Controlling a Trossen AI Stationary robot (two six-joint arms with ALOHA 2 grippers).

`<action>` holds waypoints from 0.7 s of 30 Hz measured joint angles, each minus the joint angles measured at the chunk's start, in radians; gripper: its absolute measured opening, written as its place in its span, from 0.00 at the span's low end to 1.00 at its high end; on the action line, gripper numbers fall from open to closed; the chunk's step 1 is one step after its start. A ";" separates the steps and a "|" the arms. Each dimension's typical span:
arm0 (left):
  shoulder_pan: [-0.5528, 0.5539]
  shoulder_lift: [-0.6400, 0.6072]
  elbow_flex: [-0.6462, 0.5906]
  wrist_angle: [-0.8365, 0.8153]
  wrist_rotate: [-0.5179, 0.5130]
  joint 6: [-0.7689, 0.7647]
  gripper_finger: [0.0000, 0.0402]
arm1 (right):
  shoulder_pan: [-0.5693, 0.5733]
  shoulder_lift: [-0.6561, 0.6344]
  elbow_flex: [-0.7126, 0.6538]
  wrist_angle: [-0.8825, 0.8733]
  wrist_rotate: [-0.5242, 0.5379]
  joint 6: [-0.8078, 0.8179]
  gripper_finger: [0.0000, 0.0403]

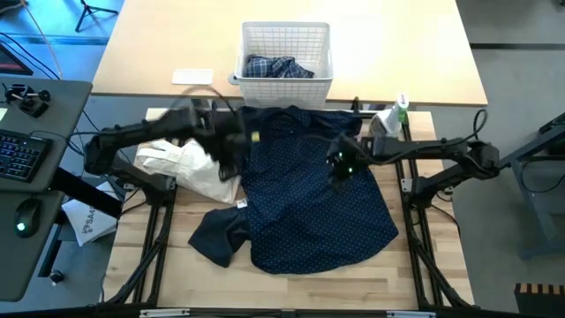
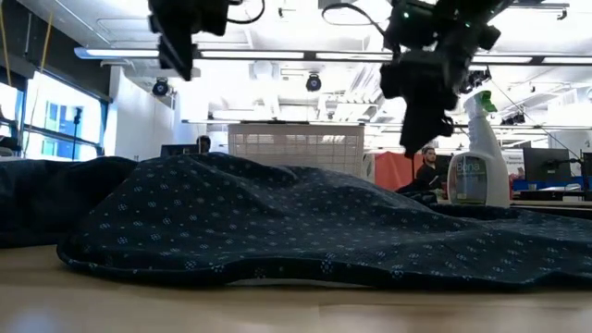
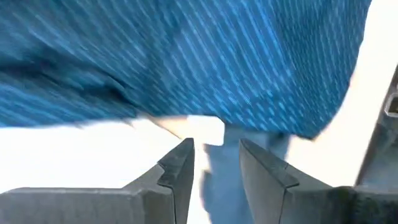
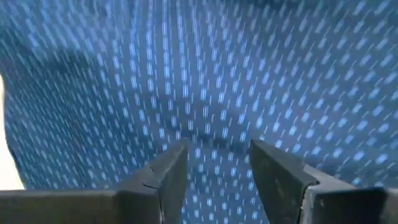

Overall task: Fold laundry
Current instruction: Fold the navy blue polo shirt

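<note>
From the high view, I had the navy dotted shirt (image 1: 313, 190) spread over the middle of the desk (image 1: 441, 274), with a small dark piece (image 1: 219, 234) bunched at its near-left corner and a plaid shirt (image 1: 278, 67) sitting in the white basket (image 1: 287, 84) beyond. The left end effector (image 1: 231, 146) was over the shirt's left edge, beside a pale cloth (image 1: 190, 168); the right end effector (image 1: 340, 168) hung above the shirt's upper middle. I judged this the grasp-hunting stage of the fold, with nothing gathered yet.

In the low view, both end effectors were clear of the fabric, raised above its rumpled surface, a spray bottle (image 2: 478, 157) standing behind.

The left wrist view showed that arm's fingers (image 3: 177, 171) parted and empty, with the shirt's hem and a bright patch past them; it was smeared, so I could not be sure what the patch was.

The right wrist view showed its fingers (image 4: 168, 174) likewise apart, holding nothing, dotted cloth below.

Next, I reckoned each needed to descend onto an edge and pinch a single layer before lifting across.
</note>
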 joint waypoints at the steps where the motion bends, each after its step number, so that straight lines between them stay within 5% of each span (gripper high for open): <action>1: -0.044 0.001 -0.028 0.008 0.000 -0.051 0.28 | 0.013 0.000 -0.016 0.012 -0.009 -0.002 0.40; 6: -0.233 0.007 -0.221 0.174 -0.003 -0.332 0.28 | 0.059 0.000 -0.156 0.235 -0.166 -0.027 0.38; 9: -0.311 0.008 -0.382 0.397 -0.067 -0.558 0.28 | 0.076 0.000 -0.254 0.329 -0.128 0.038 0.35; 14: -0.413 0.008 -0.632 0.747 -0.117 -0.939 0.28 | 0.069 0.000 -0.346 0.226 -0.022 0.154 0.29; 17: -0.466 0.007 -0.699 0.690 -0.095 -1.038 0.28 | 0.066 -0.005 -0.366 0.119 0.023 0.183 0.27; 21: -0.518 0.005 -0.693 0.384 -0.077 -1.042 0.28 | 0.067 -0.016 -0.358 -0.075 0.102 0.193 0.24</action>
